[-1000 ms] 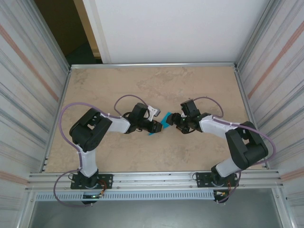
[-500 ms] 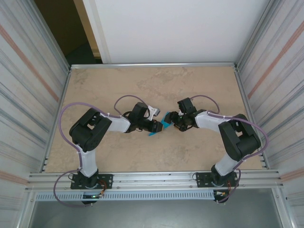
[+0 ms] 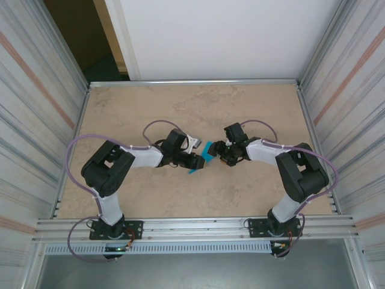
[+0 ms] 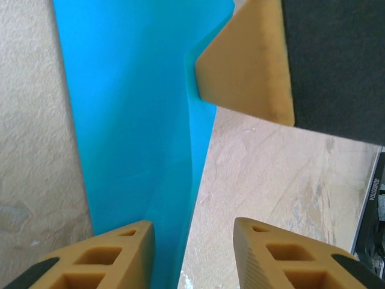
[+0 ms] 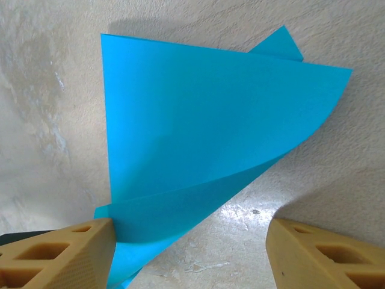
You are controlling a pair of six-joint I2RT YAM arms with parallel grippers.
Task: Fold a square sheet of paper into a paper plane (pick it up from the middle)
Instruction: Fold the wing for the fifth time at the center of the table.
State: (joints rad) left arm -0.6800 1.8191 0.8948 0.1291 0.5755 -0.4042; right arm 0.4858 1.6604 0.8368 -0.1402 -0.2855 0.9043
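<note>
The turquoise-blue sheet of paper [image 3: 206, 152] lies mid-table between the two grippers, partly folded, with one flap curling up off the table. In the right wrist view the paper [image 5: 198, 132] shows that raised flap, and its lower corner touches my right gripper's left finger [image 5: 60, 256]. My right gripper [image 5: 192, 247] is open with paper and table between its fingers. In the left wrist view the paper [image 4: 132, 120] runs under my left finger [image 4: 102, 259]. My left gripper [image 4: 192, 247] is open, and the right gripper's fingertip [image 4: 246, 60] presses the paper's edge.
The beige stone-patterned table [image 3: 150, 108] is walled by corrugated metal panels on the left and right, with a white panel at the back. A metal rail [image 3: 192, 226] carries both arm bases along the near edge. Light purple cables loop off both arms.
The right gripper has shifted a little to the left against the paper, and its arm has moved slightly with it. The left arm's elbow has moved outward to the left. The paper has hardly moved.
</note>
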